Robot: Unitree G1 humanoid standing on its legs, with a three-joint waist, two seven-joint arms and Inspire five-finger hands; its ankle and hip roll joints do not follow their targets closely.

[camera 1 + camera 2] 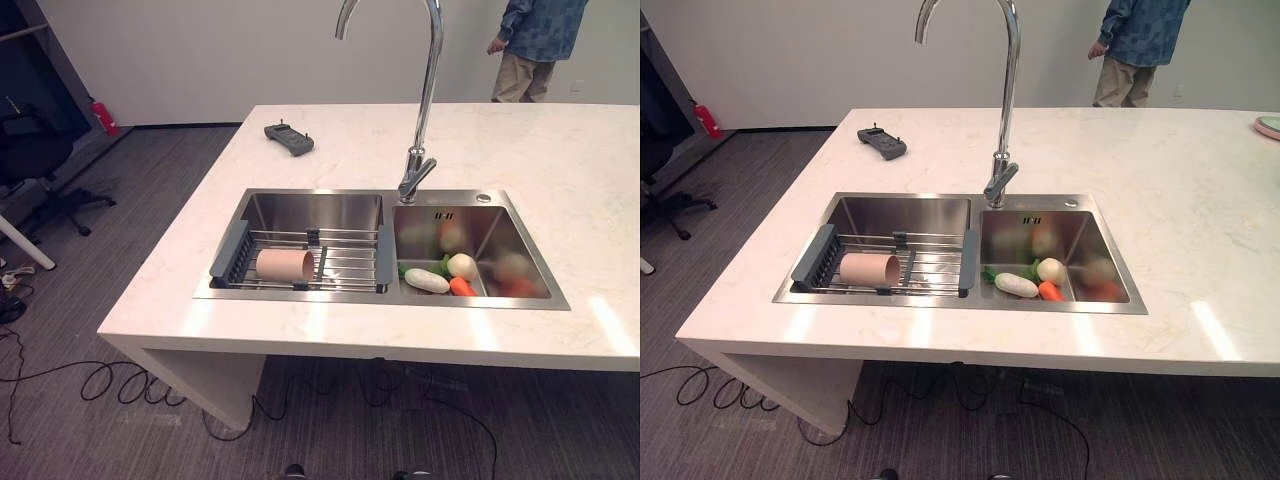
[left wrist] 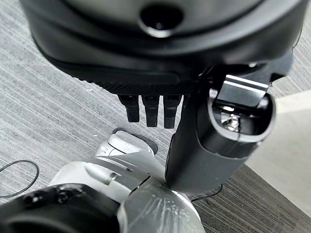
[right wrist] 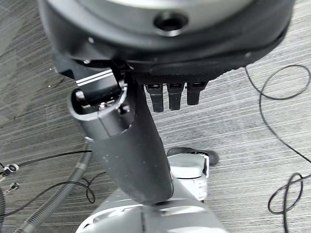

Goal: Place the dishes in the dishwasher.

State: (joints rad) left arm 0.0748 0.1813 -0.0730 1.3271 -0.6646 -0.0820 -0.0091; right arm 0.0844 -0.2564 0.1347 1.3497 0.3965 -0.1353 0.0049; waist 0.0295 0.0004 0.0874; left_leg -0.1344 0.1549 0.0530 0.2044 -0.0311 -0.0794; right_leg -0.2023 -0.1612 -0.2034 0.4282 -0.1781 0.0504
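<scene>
We find the tan cylindrical cup (image 1: 285, 264) lying on its side in the grey wire rack (image 1: 232, 250) across the steel sink's (image 1: 310, 207) left basin. Left hand (image 2: 160, 73) and right hand (image 3: 165, 63) hang over the floor, fingers relaxed, holding nothing.

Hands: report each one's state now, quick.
Left hand: open, fingers straight, holding nothing, down over the floor.
Right hand: open, fingers straight, holding nothing, down over the floor.

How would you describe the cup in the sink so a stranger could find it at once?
Start at the double sink set into the white counter, below the tall tap. A wire rack spans the left basin, and the cup lies on its side on it. It is plain tan and alone there, unlike the vegetables in the right basin.
</scene>
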